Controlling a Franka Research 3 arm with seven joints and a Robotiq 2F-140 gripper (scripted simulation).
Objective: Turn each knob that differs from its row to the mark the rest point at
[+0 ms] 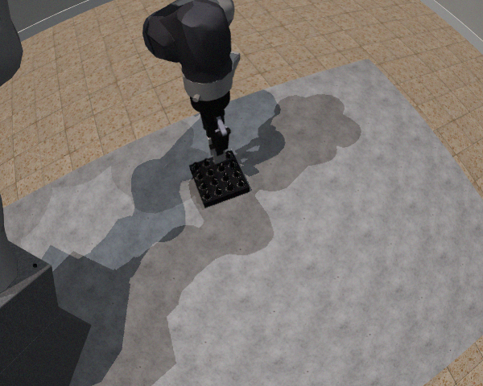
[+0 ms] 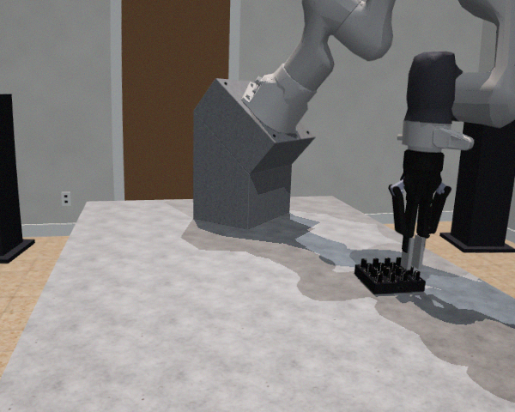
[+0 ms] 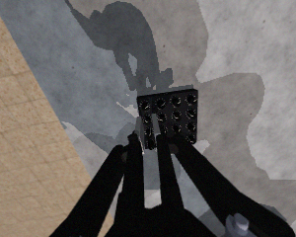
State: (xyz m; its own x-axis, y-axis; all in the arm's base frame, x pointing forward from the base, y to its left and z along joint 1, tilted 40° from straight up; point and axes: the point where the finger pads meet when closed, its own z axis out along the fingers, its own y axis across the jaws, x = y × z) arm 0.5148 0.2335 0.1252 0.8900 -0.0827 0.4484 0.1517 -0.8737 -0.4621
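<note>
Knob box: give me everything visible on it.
The box is black, low and square, hard-looking, perhaps plastic. Upright black knobs fill its top in a four-by-four grid, with pale marks around them and pale lines on some. It stands flat on the table. In the top view it sits turned, near the table's upper edge. The tool's fingertips are down among the knobs at one edge; contact is unclear. Names and settings are unreadable.

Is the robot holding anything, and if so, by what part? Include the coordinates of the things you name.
It cannot be told: the fingers (image 1: 220, 157) (image 2: 419, 255) reach down among the knobs at the knob box's (image 1: 227, 199) (image 2: 399, 287) (image 3: 184, 108) edge.
</note>
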